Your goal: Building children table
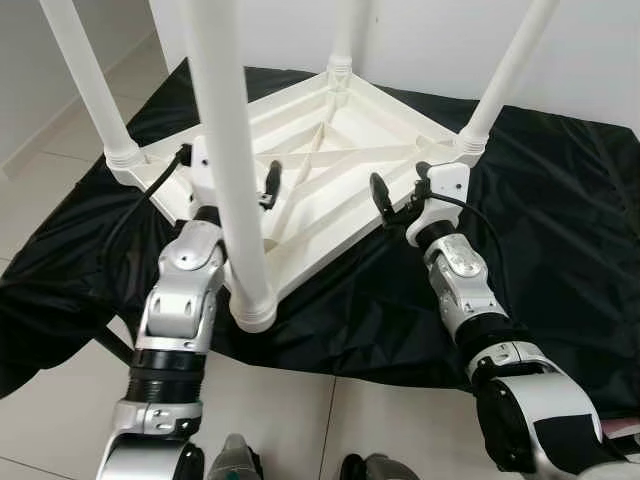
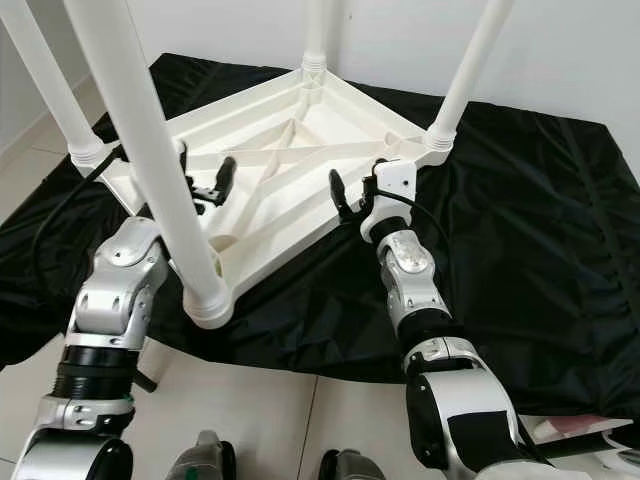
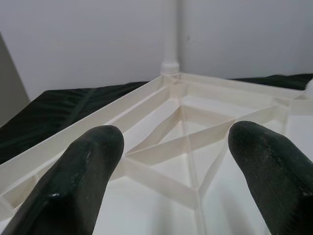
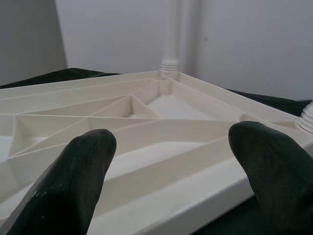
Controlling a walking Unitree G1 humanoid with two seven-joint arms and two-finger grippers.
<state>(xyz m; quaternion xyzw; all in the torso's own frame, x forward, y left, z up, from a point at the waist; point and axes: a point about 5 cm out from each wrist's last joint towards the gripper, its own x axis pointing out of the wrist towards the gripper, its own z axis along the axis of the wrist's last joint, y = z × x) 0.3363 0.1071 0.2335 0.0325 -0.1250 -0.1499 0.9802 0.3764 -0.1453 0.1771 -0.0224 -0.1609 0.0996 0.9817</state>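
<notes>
Table (image 1: 330,190) is upside down on the black sheet (image 1: 560,230) over the work table, ribbed underside up. All four legs (image 1: 228,150) are standing in their corner sockets, so assembly looks close to done; I'd guess you're at the check or the flip.

Left gripper (image 1: 268,188) hovers over the near-left part of the underside, beside the near leg. Its fingers (image 3: 73,181) are spread with nothing between them. Right gripper (image 1: 395,200) is at the right edge of the frame, just short of the right leg socket (image 1: 470,145), also spread and empty. I can't tell whether either one touches the plastic.

Risks from here:
- The near leg stands right against your left forearm (image 1: 185,290). Swing that arm sideways and you'll knock the leg or tip the table.
- I can't see if the legs are fully seated. Lift by a leg and it may pull out of its socket.
- The sheet is slick and wrinkled, so a push on the frame edge will likely slide the table rather than let you grip it.
- The ribs are thin. Pinch one off-centre and the fingers could slip off.
</notes>
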